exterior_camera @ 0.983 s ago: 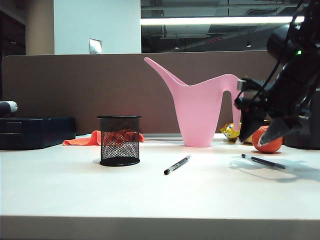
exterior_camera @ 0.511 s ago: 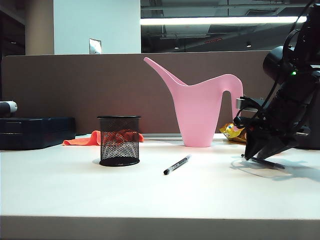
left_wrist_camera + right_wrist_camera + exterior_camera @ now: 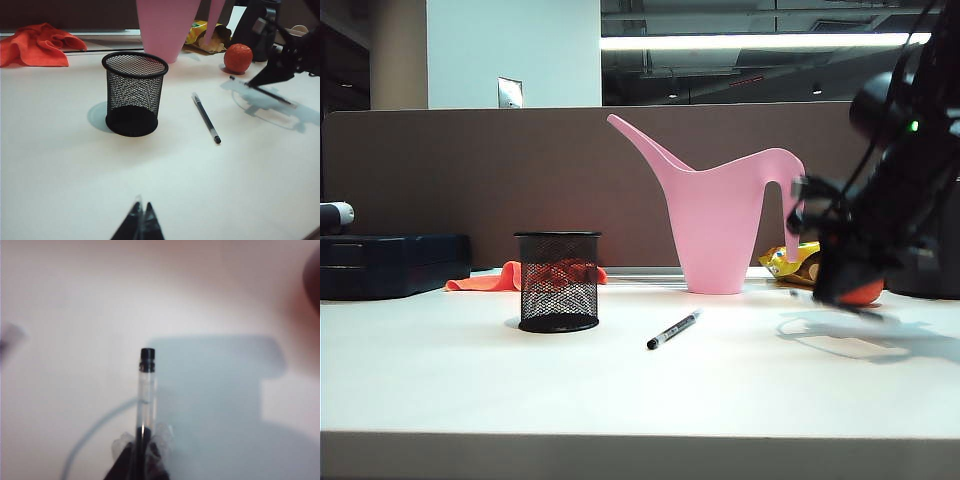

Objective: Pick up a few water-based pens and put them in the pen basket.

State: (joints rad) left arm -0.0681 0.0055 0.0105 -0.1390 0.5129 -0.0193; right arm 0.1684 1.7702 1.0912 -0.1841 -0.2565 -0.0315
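Right gripper (image 3: 142,452) jaws pinch one pen (image 3: 145,390) jutting ahead; lift level toward the pen basket (image 3: 134,92), past the second pen (image 3: 206,117) on the worktop; left gripper (image 3: 141,223) jaws pressed together.

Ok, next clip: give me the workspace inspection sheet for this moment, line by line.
Surface: white table, bare in front.
Job's things: black mesh pen basket upright, no pen seen inside; one pen flat on the table beside it; second pen clamped in the right gripper.
Clutter: pink watering can, orange ball, red cloth, yellow packet.
Grippers: right gripper shut on the second pen, low over the table near the ball; left gripper shut, empty, on the near side of the basket.
Cables: black cables on the right arm.
Surroundings: brown partition, dark case at left.
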